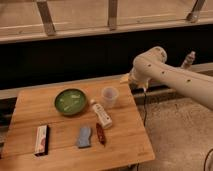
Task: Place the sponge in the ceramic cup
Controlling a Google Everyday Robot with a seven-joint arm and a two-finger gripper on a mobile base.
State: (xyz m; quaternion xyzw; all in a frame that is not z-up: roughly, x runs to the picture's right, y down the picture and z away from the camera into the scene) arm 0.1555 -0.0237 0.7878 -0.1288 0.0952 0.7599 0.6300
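Camera view: looking down on a wooden tabletop (30,110), arm (170,75) entering from the right. Jaws at the arm's end, hanging off the far right corner of the tabletop, near the ceramic cup (110,96). Standing wide, nothing seen between them.

Sponge (84,136) flat on the wood near the front edge, well apart from the cup and not in it. Cup upright toward the far right, mouth up; contents too dim to tell. Between the two, a white bottle (101,114) lying on its side at a slant. Just beside the sponge, on the arm's side, a narrow dark red object (100,133). Further left, a green bowl (70,101) and a red-and-white box (42,139).

Likely trouble, judged from this layout:

- Thin, soft pad lying flat — easy to pinch only by a corner, or to scrape the wood and miss altogether.
- Dark red object very close: risk of catching it along with the sponge, or of shoving it toward the front edge.
- Bottle in the straight path to the cup: risk of knocking or rolling it on a low carry.
- Cup narrow and light-looking — liable to tip at a nudge on the rim.
- Pad perhaps wider than the mouth, so liable to bridge the rim rather than drop in.
- Green bowl close by and far roomier: risk of a stray release landing there instead.
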